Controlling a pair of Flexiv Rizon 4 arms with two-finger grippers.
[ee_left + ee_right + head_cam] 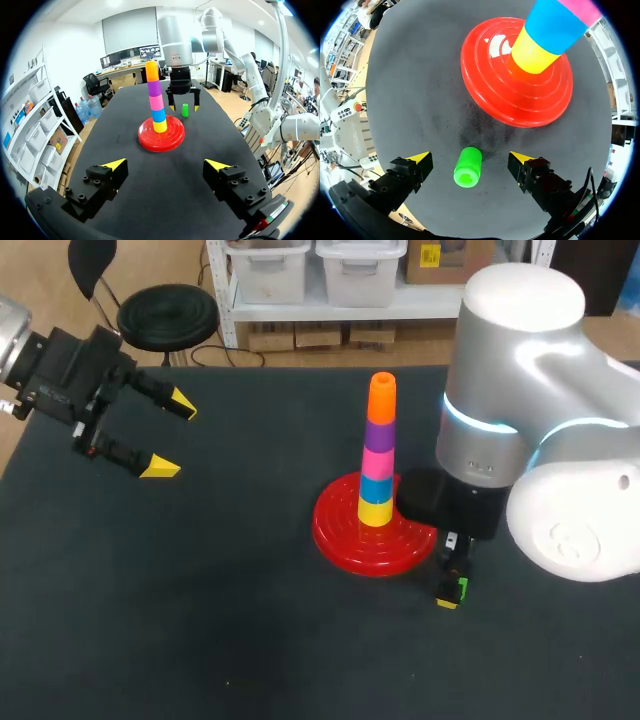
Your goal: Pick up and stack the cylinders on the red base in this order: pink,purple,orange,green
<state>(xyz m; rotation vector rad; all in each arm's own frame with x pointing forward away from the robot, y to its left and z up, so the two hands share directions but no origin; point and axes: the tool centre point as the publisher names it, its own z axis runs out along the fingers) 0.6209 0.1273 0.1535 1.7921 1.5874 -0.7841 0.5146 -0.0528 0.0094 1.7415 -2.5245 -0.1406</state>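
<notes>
One dark desk (200,620), two arms, one red base, six cylinders total. Going big to small:

Right arm (540,440) comes in from the right side & stands right next to the base. Its end effector (470,157) points straight down at the desk w/ fingers spread wide, nothing gripped. Left arm (50,365) sits over the far left of the desk, well apart from everything. Its end effector (166,164) is also spread wide and holding nothing.

Red base (340,535) is a round ridged disc around mid-desk. It carries a stack of five cylinders on its centre, bottom to top: yellow (376,511), blue (377,486), pink (377,460), purple (380,431), orange (382,397). The stack stands upright, long axis vertical.

Green cylinder (468,167) – just the one – is on the desk near the base's rim, not on the stack. It sits between the right end effector's fingers w/ a gap on both sides, so no contact. Left wrist view shows it standing on end, axis vertical; right wrist view looks down on its top face, which has a hole in it.
</notes>
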